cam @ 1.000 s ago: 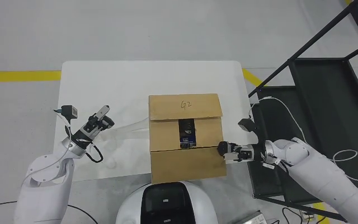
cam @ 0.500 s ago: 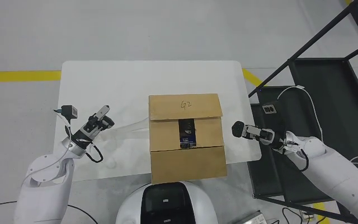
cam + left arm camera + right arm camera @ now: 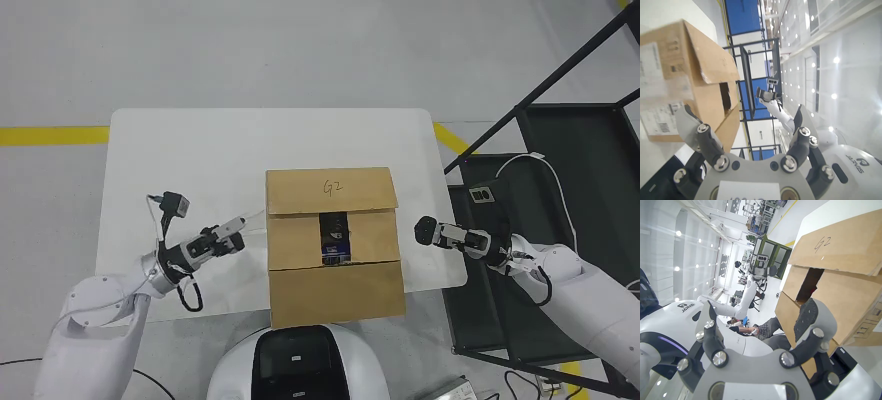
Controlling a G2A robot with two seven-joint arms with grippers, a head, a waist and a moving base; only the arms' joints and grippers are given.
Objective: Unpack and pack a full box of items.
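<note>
Sitting at the front edge of the tabletop [image 3: 200, 150], right of middle, a brown cardboard box [image 3: 333, 200] has a spread gripper on either side.

Top view: the flaps lie nearly flat, and a narrow central gap shows a dark, blue-marked item [image 3: 336, 240] inside; the left gripper [image 3: 238, 224] is near the box's left side, the right gripper [image 3: 424, 231] just off its right. Left wrist view: fingers apart and holding nothing, beside a box wall bearing paper labels [image 3: 651, 66]. Right wrist view: fingers wide and bare, next to the box's side, with a dark slot between the flaps.
</note>
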